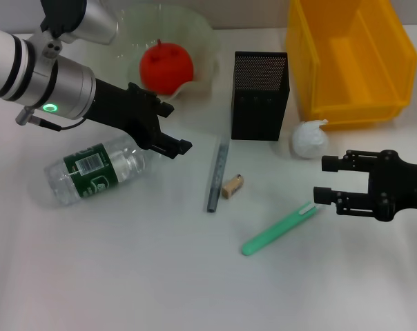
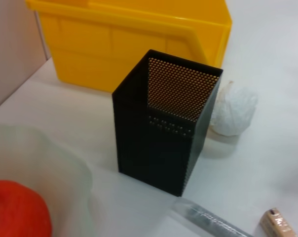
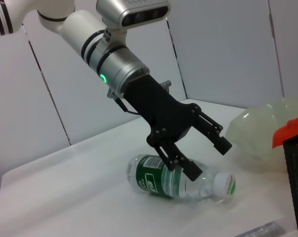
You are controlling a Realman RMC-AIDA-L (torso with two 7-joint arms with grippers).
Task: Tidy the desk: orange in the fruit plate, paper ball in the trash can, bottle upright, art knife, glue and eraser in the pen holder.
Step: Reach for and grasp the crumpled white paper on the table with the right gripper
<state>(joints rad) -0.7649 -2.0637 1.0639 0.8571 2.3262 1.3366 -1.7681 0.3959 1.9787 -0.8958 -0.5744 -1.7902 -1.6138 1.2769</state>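
You've got plenty of bare white desk (image 1: 125,276) along the near edge, and open room between the bottle (image 1: 98,171) and the grey art knife (image 1: 217,174). The far side is crowded: the ruffled translucent fruit plate (image 1: 198,41) already cradles the orange (image 1: 166,66), the black mesh pen holder (image 1: 259,96) stands beside it, then the glossy yellow trash can (image 1: 388,69). The wrinkly paper ball (image 1: 310,138) sits just in front of the can. The tiny tan eraser (image 1: 233,186) lies right beside the knife, the green glue stick (image 1: 281,228) nearer you. The clear bottle lies on its side (cap toward the knife). Your left gripper (image 1: 172,134) hangs spread over its cap end, gripping nothing. The right gripper (image 1: 320,179) hovers near the glue's tip, fingers apart, empty.
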